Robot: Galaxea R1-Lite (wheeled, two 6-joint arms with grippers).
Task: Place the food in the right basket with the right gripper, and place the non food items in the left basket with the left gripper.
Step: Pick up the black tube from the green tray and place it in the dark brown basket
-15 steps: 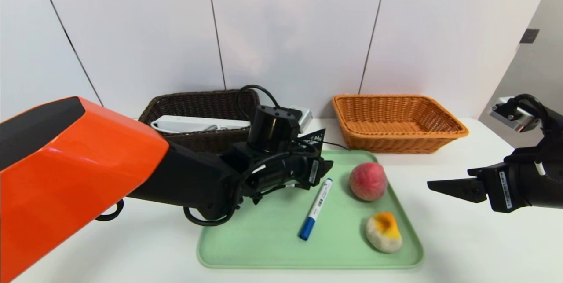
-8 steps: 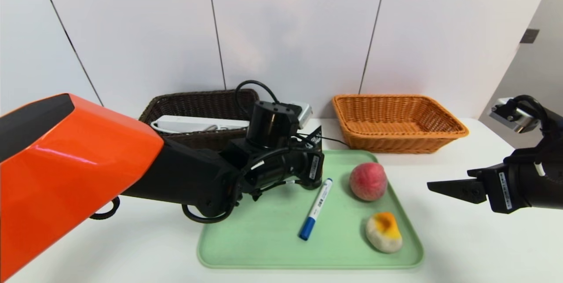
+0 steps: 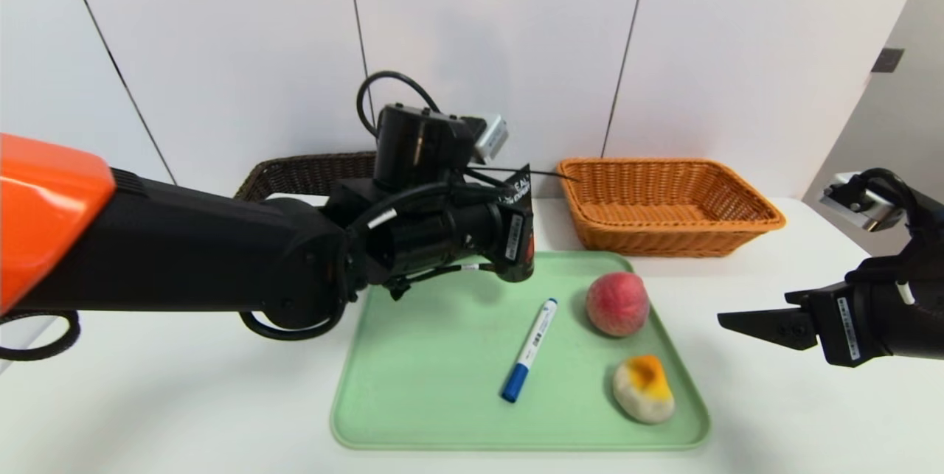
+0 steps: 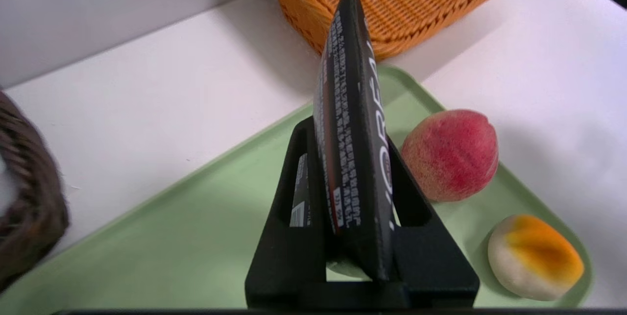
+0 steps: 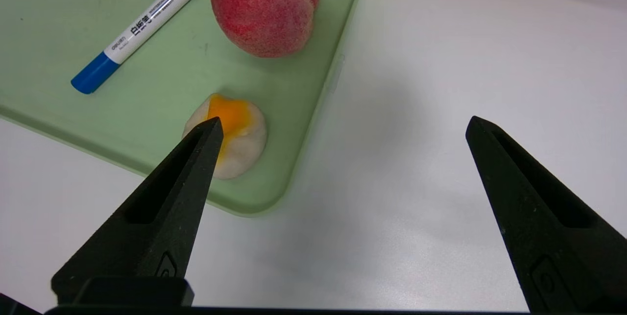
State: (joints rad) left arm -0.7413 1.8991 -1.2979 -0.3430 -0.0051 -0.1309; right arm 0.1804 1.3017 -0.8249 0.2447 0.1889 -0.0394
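Observation:
My left gripper [image 3: 518,242] is shut on the black L'Oreal tube [image 3: 521,194], held on edge above the back left part of the green tray [image 3: 413,400]. In the left wrist view the tube [image 4: 352,109] stands clamped between the black fingers [image 4: 294,197]. The pink-red peach [image 3: 617,303], the beige lump with the orange top [image 3: 644,388] and the blue-capped white marker [image 3: 529,349] lie on the tray. My right gripper [image 3: 745,323] hovers open over the table right of the tray, its fingers [image 5: 196,168] wide apart, nothing between them.
The dark brown basket [image 3: 302,173] stands at the back left, mostly hidden by my left arm, with a sliver of the white power strip [image 3: 295,198] showing. The orange-tan basket [image 3: 667,201] stands at the back right, behind the tray. A white wall runs behind both.
My left gripper closed on the black tube and lifted it off the tray, rising and drawing back to the left. The right arm has barely moved.

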